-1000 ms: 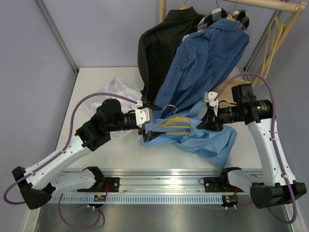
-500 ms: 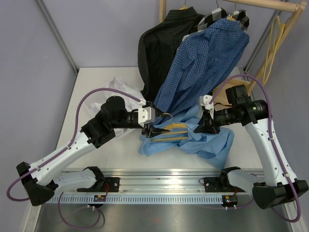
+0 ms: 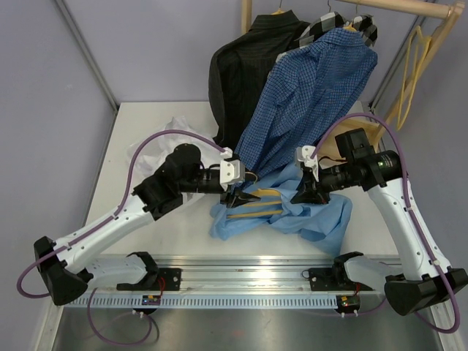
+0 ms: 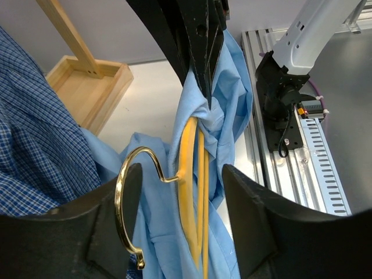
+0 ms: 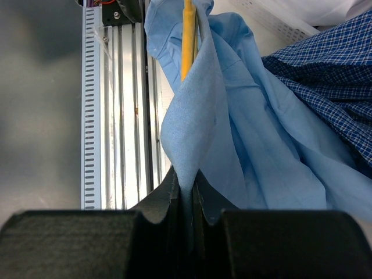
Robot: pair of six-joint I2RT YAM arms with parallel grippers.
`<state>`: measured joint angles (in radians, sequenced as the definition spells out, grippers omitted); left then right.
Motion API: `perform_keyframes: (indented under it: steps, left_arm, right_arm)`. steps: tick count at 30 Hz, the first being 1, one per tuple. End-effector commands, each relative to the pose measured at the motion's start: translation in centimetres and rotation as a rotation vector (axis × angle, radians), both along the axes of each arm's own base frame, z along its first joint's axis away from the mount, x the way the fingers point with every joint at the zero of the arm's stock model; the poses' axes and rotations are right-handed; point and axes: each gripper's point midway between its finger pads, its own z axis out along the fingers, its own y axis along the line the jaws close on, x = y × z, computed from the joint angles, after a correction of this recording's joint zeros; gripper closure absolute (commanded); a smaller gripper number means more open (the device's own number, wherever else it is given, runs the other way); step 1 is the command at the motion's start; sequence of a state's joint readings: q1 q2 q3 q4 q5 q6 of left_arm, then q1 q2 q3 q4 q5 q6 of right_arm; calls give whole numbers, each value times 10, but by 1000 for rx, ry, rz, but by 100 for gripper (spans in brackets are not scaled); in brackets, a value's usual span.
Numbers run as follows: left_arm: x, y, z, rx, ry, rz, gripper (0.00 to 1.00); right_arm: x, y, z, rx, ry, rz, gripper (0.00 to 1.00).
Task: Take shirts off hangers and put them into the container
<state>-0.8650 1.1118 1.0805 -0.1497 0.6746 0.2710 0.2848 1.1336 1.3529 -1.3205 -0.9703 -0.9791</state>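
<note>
So, step: getting the hanger (image 4: 189,151) out of the light blue shirt (image 5: 232,116) — it's not free yet.
left gripper (image 4: 183,172): fingers part-way apart, straddling the hanger's neck, no squeeze that I can see.
right gripper (image 5: 186,189): pinched tight on a fold of the light blue shirt.
next move: probably clamp the neck and draw it away from the right fingers' hold, then shirt into the container (image 5: 273,20), showing ahead of the right fingers.
shirts: four — light blue, dark blue check (image 3: 314,95), pinstripe (image 3: 241,66), big check (image 3: 322,23).
hangers: one between the left fingers, plus bare yellow ones (image 3: 413,66) on the rail (image 3: 409,7), count unclear.
</note>
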Motion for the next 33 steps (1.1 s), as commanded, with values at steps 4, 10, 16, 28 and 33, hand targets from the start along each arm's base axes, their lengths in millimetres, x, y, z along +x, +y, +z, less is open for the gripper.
perform_keyframes:
  steps: [4, 10, 16, 28, 33]
  left_arm:
    - [-1, -6, 20, -38, -32, -28, 58]
    - [3, -9, 21, -43, -12, -15, 84]
    - [12, -8, 19, -43, 58, 63, 100]
    - [25, 4, 6, -82, 296, 273, 100]
    - [31, 3, 8, -108, 451, 340, 100]
  right_arm:
    - [-4, 9, 3, 35, 15, 30, 100]
    - [-3, 9, -2, 16, 15, 21, 100]
    - [2, 8, -4, 7, 11, -10, 86]
    - [51, -10, 42, -36, -51, -395, 14]
    - [48, -14, 67, -6, -50, -458, 15]
